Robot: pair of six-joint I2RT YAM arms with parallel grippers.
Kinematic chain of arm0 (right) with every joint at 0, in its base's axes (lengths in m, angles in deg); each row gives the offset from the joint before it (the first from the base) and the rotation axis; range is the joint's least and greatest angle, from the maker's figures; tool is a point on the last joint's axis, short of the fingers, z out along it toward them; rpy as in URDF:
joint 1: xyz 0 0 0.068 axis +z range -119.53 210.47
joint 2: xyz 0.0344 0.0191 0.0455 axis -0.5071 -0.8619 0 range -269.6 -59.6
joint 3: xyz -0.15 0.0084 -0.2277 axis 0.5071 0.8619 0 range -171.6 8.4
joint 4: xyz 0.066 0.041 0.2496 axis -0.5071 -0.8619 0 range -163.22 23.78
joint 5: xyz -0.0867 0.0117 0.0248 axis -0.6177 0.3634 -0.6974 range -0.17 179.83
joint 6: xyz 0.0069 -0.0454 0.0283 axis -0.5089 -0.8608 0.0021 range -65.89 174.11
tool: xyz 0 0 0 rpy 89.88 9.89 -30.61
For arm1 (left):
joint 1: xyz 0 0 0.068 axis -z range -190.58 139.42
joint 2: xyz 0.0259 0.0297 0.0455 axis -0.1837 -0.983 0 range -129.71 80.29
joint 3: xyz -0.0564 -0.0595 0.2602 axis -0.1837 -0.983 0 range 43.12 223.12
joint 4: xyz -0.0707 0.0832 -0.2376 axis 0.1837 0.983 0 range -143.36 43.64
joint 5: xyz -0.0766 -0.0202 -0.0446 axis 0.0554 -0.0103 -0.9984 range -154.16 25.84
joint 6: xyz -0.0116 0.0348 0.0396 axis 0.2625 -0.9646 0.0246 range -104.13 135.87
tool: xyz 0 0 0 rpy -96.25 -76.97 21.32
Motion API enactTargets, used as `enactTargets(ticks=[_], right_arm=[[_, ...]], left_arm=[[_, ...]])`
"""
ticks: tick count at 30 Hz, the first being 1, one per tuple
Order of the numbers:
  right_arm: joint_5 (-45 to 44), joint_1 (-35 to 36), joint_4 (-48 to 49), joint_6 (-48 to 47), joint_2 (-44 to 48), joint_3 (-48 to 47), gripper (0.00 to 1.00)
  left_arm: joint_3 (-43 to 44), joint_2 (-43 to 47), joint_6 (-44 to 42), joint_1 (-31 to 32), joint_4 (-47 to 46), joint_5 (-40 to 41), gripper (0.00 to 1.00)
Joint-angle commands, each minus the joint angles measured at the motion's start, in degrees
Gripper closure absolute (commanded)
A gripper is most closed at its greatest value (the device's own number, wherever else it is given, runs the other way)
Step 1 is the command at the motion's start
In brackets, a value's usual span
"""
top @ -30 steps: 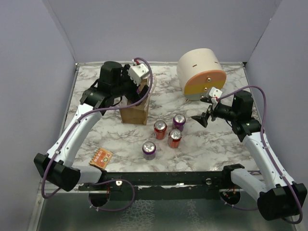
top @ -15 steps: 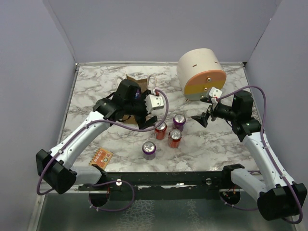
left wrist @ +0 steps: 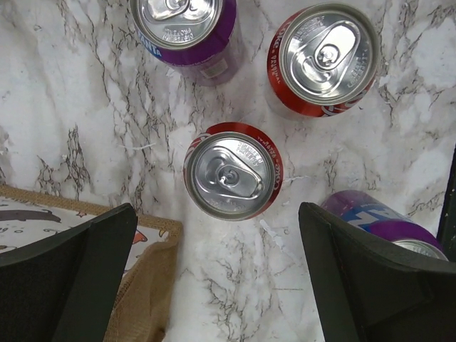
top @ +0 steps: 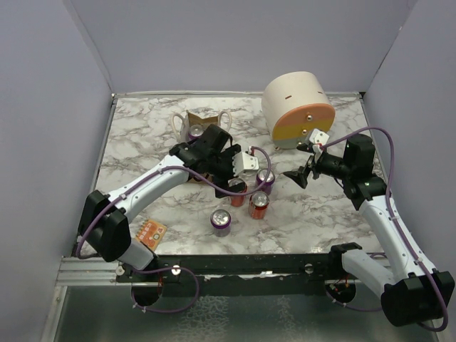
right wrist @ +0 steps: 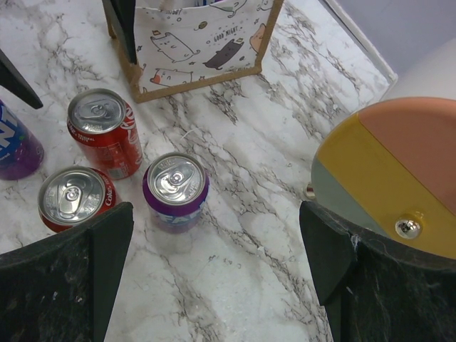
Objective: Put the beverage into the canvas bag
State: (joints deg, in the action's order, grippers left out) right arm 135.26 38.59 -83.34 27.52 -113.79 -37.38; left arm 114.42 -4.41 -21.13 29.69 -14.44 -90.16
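The red soda can (left wrist: 233, 178) stands upright on the marble desk (top: 135, 149), its long axis vertical and its pull-tab lid facing up. It sits in a cluster with a second red can (top: 258, 204), a purple can (top: 265, 177) and another purple can (top: 221, 221) nearest the arm bases. The left arm stretches diagonally across the desk with its wrist turned down. The left gripper (left wrist: 216, 214) hangs over the red soda can, fingers spread wide to either side and grasping nothing.

The canvas bag (top: 201, 122) stands upright just behind, mouth open upward, cream handles splayed. The overhead view shows a can top inside it; the left wrist view catches only a bag corner. The right arm is bent at the elbow. The right gripper (right wrist: 216, 214) is raised near the cream cylinder (top: 298, 107), spread open and empty. The right wrist view best shows the bag's cat print.
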Motion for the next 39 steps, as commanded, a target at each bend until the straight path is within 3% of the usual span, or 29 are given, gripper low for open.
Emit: enactTargets(ticks=[1,12,18,33,39], right_arm=[[-1.47,-0.30,0.37,0.02,0.82,0.30,0.00],[-1.88,-0.30,0.34,-0.48,0.82,0.43,0.00],[-1.93,-0.32,0.37,-0.46,0.72,0.38,0.01],[-1.98,-0.31,0.34,-0.40,0.73,0.47,0.00],[-2.02,-0.30,0.34,-0.53,0.61,0.43,0.00]], left_arm=[[-0.23,-2.54,-2.08,0.35,-2.12,1.40,0.01],[-0.60,-8.66,-0.99,1.43,-4.28,-0.44,0.01],[-0.79,-10.22,0.34,1.73,-6.24,-1.09,0.08],[-1.50,-10.68,2.89,1.74,-8.33,-2.70,0.37],[-2.05,-9.23,3.68,1.72,-8.77,-4.08,0.64]])
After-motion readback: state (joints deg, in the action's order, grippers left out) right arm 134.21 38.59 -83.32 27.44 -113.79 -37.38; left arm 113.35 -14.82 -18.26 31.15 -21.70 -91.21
